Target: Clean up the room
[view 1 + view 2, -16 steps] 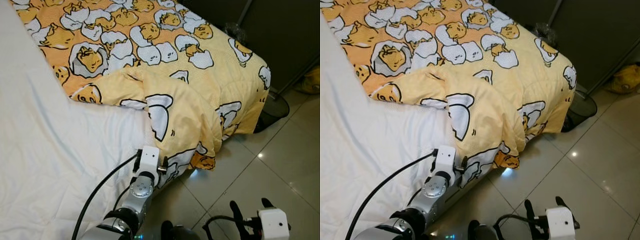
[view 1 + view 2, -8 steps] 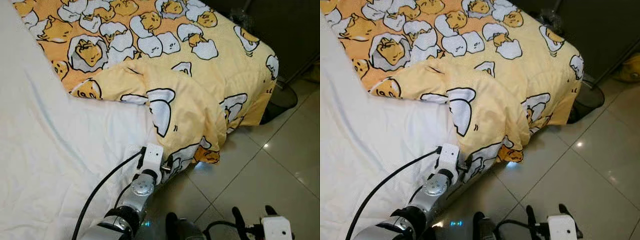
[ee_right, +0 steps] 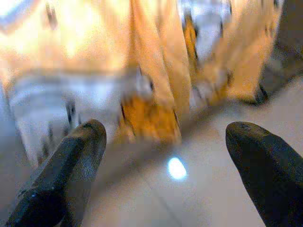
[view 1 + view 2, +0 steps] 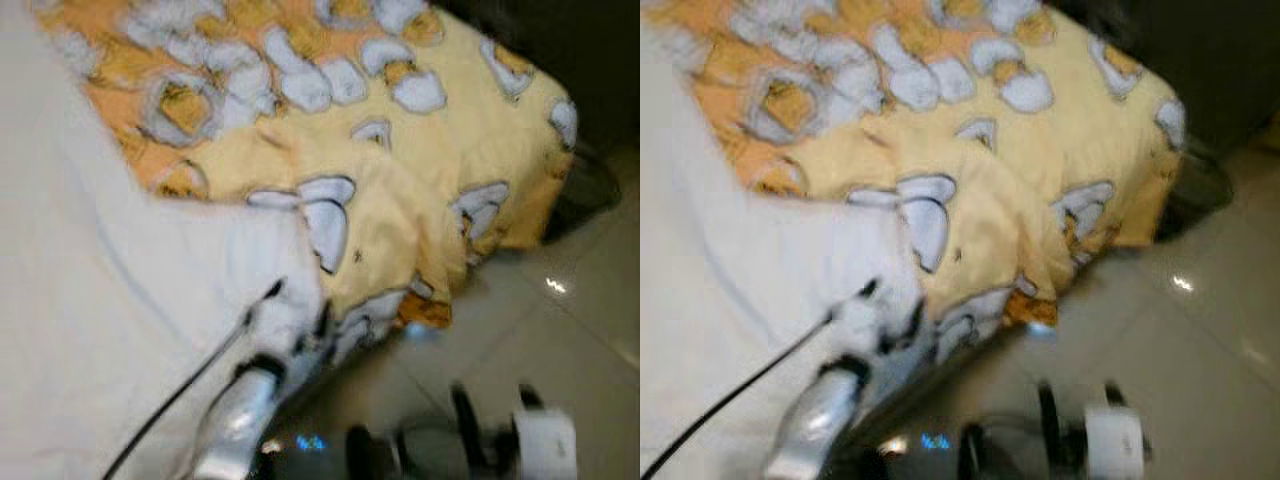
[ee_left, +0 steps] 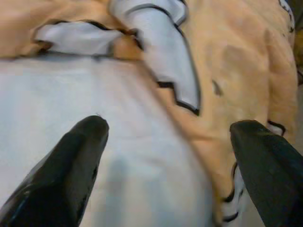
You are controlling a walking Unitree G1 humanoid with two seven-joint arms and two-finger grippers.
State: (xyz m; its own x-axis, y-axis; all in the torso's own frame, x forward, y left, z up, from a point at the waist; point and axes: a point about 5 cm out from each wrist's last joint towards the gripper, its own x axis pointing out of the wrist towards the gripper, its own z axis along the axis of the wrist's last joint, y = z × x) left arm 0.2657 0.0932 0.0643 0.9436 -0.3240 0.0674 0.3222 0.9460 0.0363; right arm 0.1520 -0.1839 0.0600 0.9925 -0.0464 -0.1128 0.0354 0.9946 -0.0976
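Bed still unmade: the yellow blanket lies bunched at the bed's edge; left tool open above it, right tool open, moving.

A bed with a white sheet carries a yellow cartoon-print quilt (bunched at the near edge), overhanging the tiled floor at right.
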